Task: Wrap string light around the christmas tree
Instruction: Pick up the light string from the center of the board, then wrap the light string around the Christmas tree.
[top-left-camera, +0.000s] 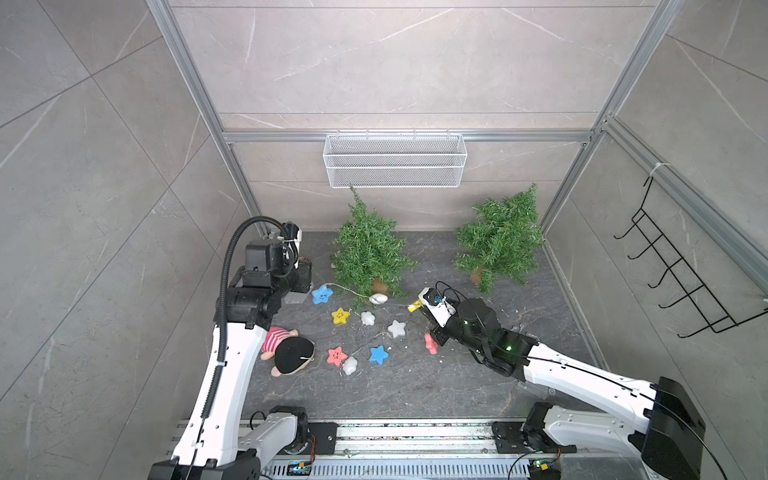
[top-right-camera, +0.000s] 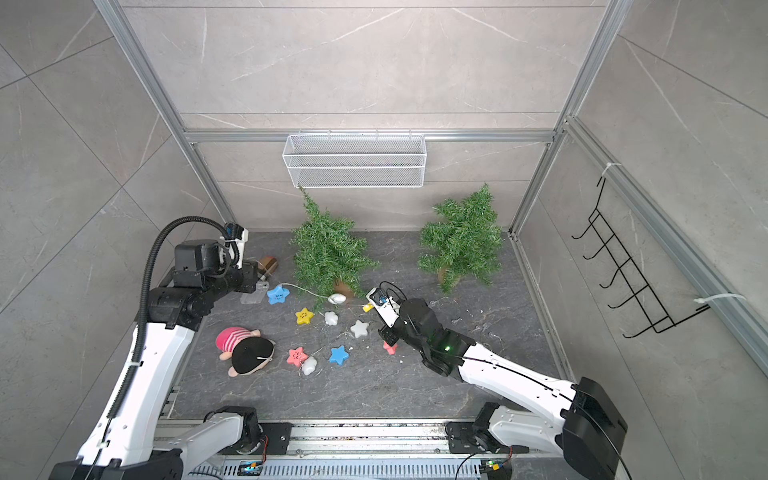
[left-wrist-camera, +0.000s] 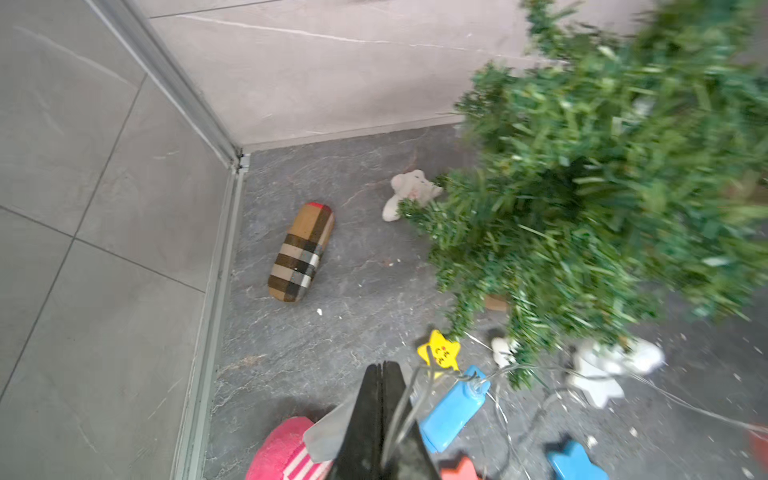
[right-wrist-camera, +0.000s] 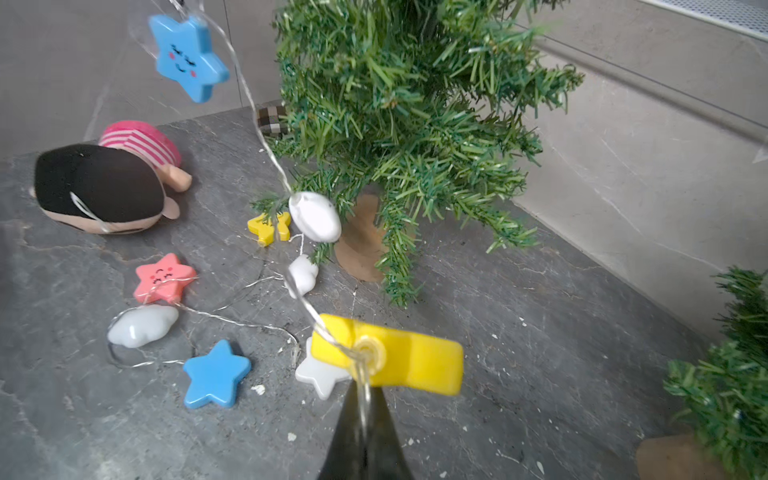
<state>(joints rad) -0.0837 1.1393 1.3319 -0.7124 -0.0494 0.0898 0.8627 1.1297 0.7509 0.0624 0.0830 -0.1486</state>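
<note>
As both claws pinch the string light (right-wrist-camera: 315, 216) — left claw (left-wrist-camera: 380, 370), right claw (right-wrist-camera: 365, 395) — its span crosses the left tree's (top-left-camera: 368, 249) near foot; lift it higher, keep tension gentle, circle behind.

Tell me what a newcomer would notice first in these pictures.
Two green Christmas trees stand at the back of the dark table: the middle tree and the corner tree. In front of them sprawls the string light with coloured star and cloud lamps. The right tool pinches its wire by a yellow star.
</note>
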